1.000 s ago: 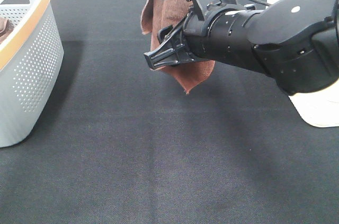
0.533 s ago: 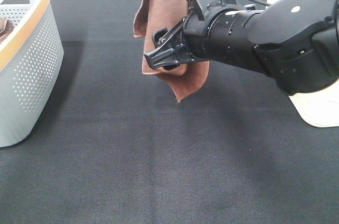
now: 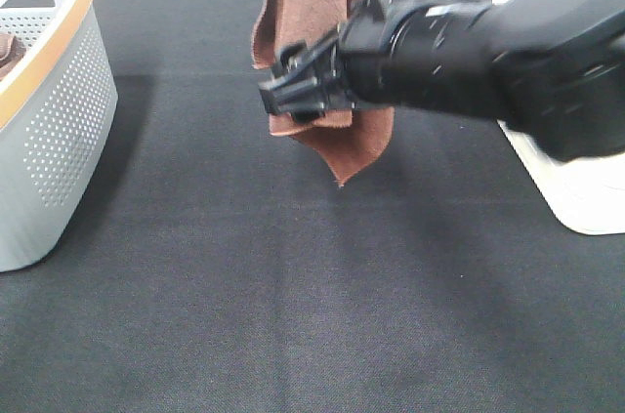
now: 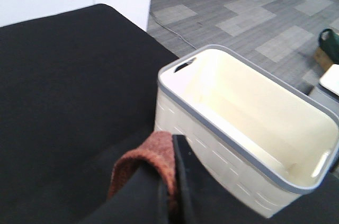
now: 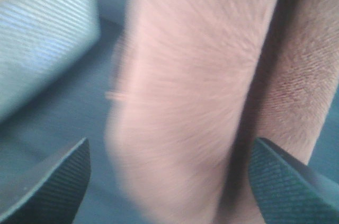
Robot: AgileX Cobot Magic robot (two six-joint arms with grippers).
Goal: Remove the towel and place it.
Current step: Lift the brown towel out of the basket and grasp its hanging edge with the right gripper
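Fuzzy reddish-brown towel (image 3: pixel 347 144) in folds, tight in left gripper (image 4: pixel 172 147), at wide-apart ribbed fingers (image 5: pixel 50 184) of right gripper (image 5: pixel 169 181)

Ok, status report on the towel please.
Left gripper shut on towel. Right gripper open, straddling it. Towel hangs over table. Grey basket, white basket stand clear.

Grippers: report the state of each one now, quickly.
Left gripper: closed, pinching the towel.
Right gripper: open, with the hanging towel between its jaws, not clamped.
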